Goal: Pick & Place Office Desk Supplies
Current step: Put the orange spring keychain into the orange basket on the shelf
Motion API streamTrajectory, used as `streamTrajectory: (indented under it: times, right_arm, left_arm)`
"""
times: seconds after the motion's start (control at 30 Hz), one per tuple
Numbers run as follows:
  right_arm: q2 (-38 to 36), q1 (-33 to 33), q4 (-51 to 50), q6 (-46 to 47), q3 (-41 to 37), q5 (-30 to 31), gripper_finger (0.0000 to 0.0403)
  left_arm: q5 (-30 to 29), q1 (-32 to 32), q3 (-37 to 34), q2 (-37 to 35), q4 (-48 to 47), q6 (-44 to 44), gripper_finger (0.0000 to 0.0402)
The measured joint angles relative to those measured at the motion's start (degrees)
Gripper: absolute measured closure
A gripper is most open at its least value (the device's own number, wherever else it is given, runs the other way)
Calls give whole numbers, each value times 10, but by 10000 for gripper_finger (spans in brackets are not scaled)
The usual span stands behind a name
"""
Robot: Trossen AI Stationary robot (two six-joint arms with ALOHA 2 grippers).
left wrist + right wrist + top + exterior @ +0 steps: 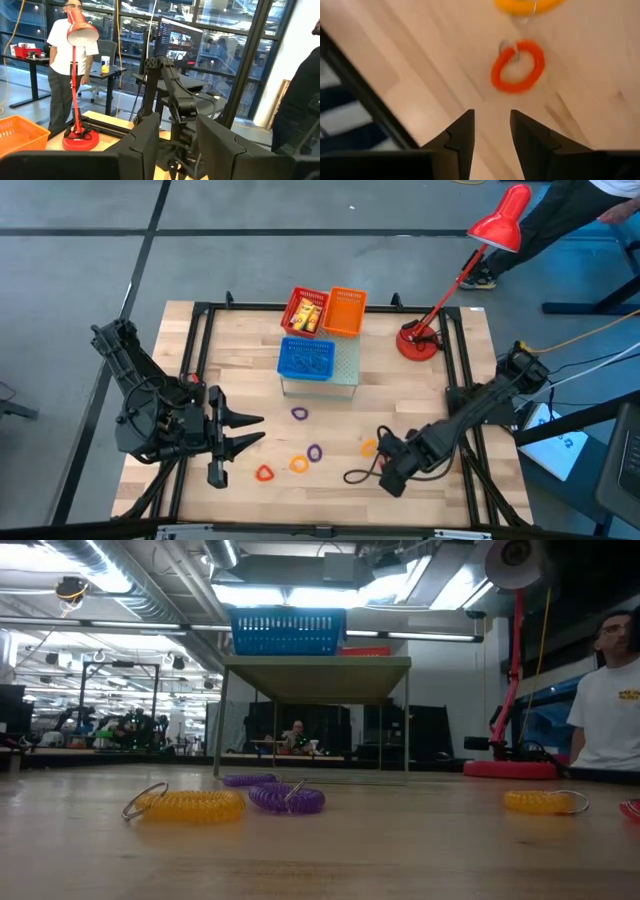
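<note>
Two purple loops [299,413]; three baskets [307,359]

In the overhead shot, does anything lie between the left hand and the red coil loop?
No. In the high view, only bare wood separates the left hand from the red coil loop.

From overhead we look down at a slant on the whole counter [250,380]. Our low camera sits at counter height, facing the room. Both share the red lamp [470,255].
</note>
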Motion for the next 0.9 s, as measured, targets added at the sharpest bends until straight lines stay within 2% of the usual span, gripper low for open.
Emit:
streamTrajectory:
  times: [0.2,0.5,0.77,0.9]
  right_arm:
    - [0,-16,16,16,-8,44,275]
    - [0,-52,32,56,-85,37,275]
    - [-1,-63,192,50,-132,24,275]
    - [-2,-62,205,88,-164,10,275]
  left_arm:
    - [0,0,0,0,0,-2,276]
    - [1,0,0,0,-1,-2,276]
    - [1,0,0,0,-1,-1,276]
    - [1,0,0,0,-1,0,276]
